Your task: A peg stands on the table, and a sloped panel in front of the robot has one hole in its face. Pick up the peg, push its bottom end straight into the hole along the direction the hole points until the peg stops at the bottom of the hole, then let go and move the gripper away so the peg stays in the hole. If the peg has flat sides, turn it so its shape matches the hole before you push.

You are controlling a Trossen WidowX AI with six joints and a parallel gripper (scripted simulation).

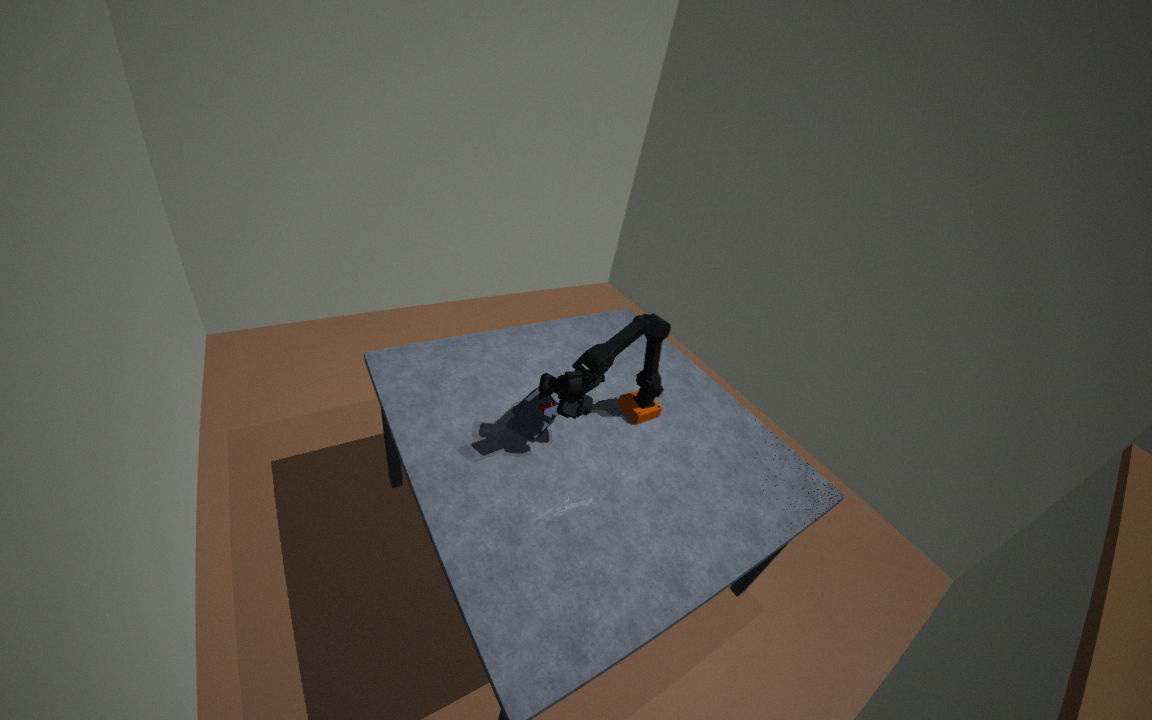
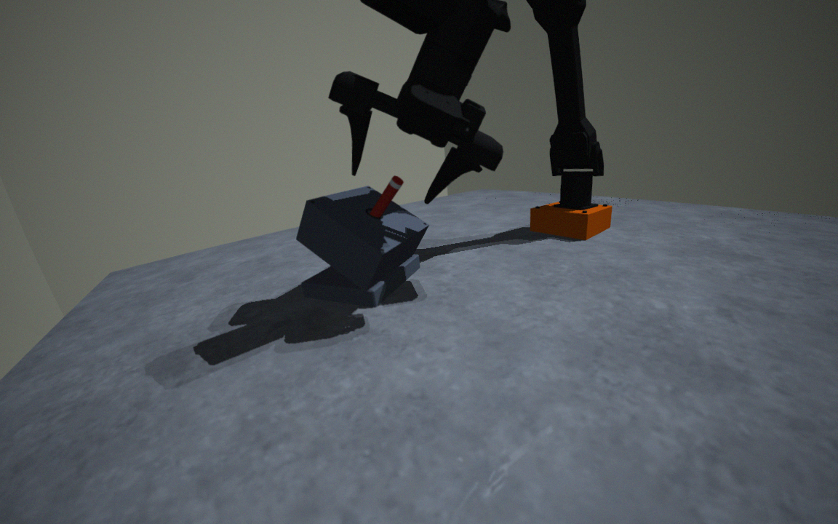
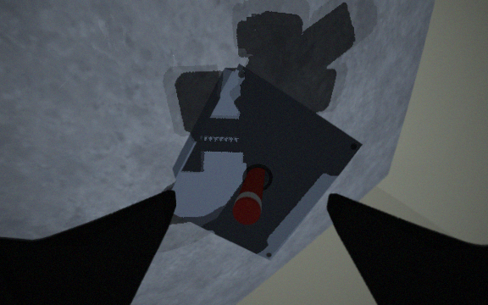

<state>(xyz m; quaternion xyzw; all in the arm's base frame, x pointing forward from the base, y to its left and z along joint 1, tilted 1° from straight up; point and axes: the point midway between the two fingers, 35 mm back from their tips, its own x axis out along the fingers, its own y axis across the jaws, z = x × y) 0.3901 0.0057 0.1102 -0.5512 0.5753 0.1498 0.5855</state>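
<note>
Gripper (image 2: pixel 390 187) spread wide, holding nothing, raised above the red peg (image 2: pixel 387 196) to avoid knocking it. Peg seated in the hole of the sloped panel (image 2: pixel 350 237) on the worktop (image 2: pixel 604 364), leaning along the hole's axis.

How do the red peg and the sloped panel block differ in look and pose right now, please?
The peg is a slim red cylinder with a pale band near its top; the panel block is a broad, dark, flat-faced box. The peg sticks out of the hole at a lean, untouched between the open gripper's spread fingers; the block rests tilted on the table. Both lean along the same axis.
</note>
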